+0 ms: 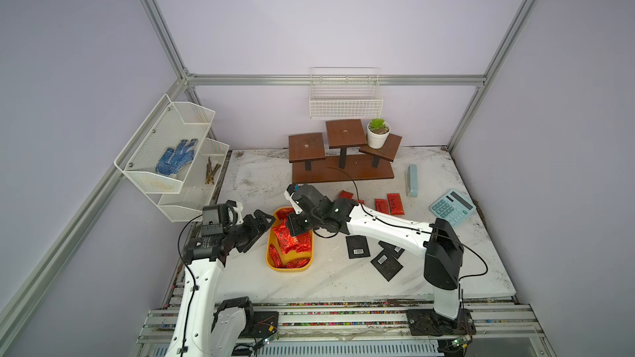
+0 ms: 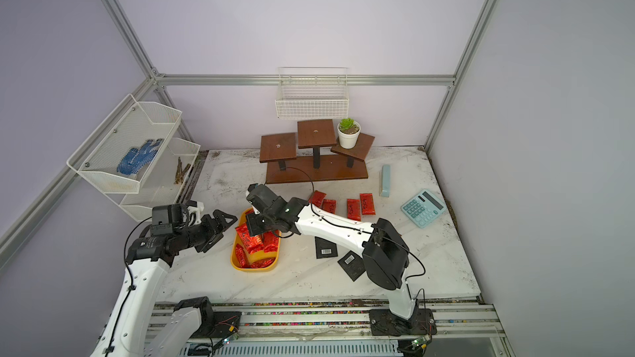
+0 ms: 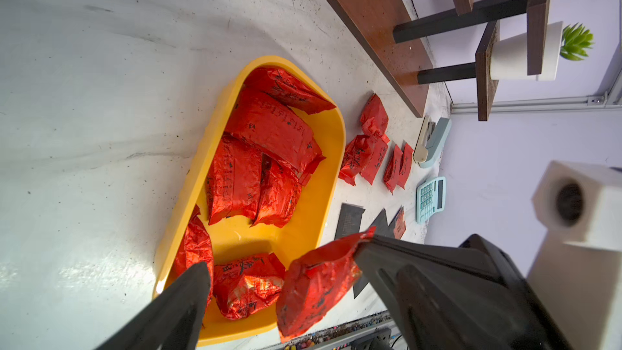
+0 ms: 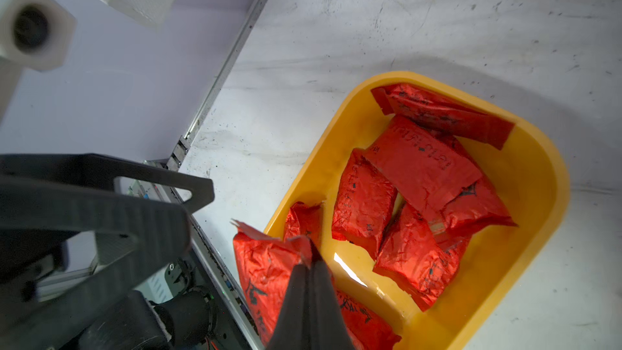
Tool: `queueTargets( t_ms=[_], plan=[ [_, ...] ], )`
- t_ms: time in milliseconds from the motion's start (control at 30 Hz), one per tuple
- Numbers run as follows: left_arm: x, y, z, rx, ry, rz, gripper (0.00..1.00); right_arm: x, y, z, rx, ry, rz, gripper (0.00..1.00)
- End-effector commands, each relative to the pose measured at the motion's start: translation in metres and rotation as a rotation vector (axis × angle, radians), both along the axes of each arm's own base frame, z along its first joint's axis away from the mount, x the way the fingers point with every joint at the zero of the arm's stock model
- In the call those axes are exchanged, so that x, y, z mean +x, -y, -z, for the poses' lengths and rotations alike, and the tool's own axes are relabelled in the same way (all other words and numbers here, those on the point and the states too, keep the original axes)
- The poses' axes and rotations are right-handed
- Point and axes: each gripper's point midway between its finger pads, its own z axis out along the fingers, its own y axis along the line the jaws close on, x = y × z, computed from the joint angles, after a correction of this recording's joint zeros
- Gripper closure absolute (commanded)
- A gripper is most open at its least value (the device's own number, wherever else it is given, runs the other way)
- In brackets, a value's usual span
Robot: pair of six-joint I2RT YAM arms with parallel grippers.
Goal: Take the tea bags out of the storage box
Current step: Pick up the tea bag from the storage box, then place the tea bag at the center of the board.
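The yellow storage box (image 1: 290, 268) (image 2: 254, 268) (image 3: 188, 190) (image 4: 545, 203) lies left of centre and holds several red foil tea bags (image 1: 292, 245) (image 3: 269, 129) (image 4: 420, 163). My right gripper (image 1: 294, 226) (image 2: 255, 226) (image 4: 311, 257) points down over it, shut on the top edge of one red tea bag (image 3: 316, 284) (image 4: 266, 271), which hangs over the box. My left gripper (image 1: 268, 227) (image 2: 229, 226) stands open and empty at the box's left rim, one finger (image 3: 181, 297) beside the hanging bag. More red tea bags (image 1: 395, 204) and black ones (image 1: 357, 246) lie on the table.
A brown stepped stand (image 1: 340, 170) with a potted plant (image 1: 378, 133) stands at the back. A stapler (image 1: 412, 180) and a blue calculator (image 1: 452, 207) lie at the right. White wire baskets hang on the left wall (image 1: 171, 152) and back wall (image 1: 345, 103).
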Motion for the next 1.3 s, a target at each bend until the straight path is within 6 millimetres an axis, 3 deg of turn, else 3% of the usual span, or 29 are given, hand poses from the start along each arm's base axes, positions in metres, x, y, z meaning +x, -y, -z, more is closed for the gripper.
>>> queueTargets(
  t_ms=[0, 200, 433, 533, 800, 1000, 1167, 1267],
  plan=[
    [0.004, 0.007, -0.012, 0.021, 0.035, -0.003, 0.11, 0.011, 0.024, -0.019, 0.021, 0.036, 0.068, 1.0],
    [0.008, 0.031, -0.015, 0.044, 0.043, 0.038, 0.11, 0.022, 0.08, -0.026, 0.019, 0.033, 0.184, 1.0],
    [0.012, 0.057, -0.014, 0.1, 0.054, 0.075, 0.12, 0.028, 0.141, -0.003, 0.005, 0.007, 0.304, 1.0],
    [0.012, 0.066, -0.011, 0.12, 0.058, 0.084, 0.12, 0.027, 0.156, 0.01, 0.0, -0.011, 0.353, 1.0],
    [0.002, 0.086, 0.008, 0.142, 0.047, 0.107, 0.12, 0.027, 0.167, 0.063, -0.02, -0.108, 0.422, 1.0],
    [-0.004, 0.082, 0.02, 0.17, 0.035, 0.11, 0.13, 0.027, 0.171, 0.108, -0.052, -0.182, 0.449, 1.0],
    [-0.006, 0.071, 0.026, 0.262, 0.009, 0.118, 0.12, 0.024, 0.169, 0.13, -0.062, -0.222, 0.445, 1.0],
    [-0.005, 0.075, 0.032, 0.265, -0.013, 0.137, 0.12, 0.025, 0.17, 0.137, -0.076, -0.227, 0.452, 1.0]
  ],
)
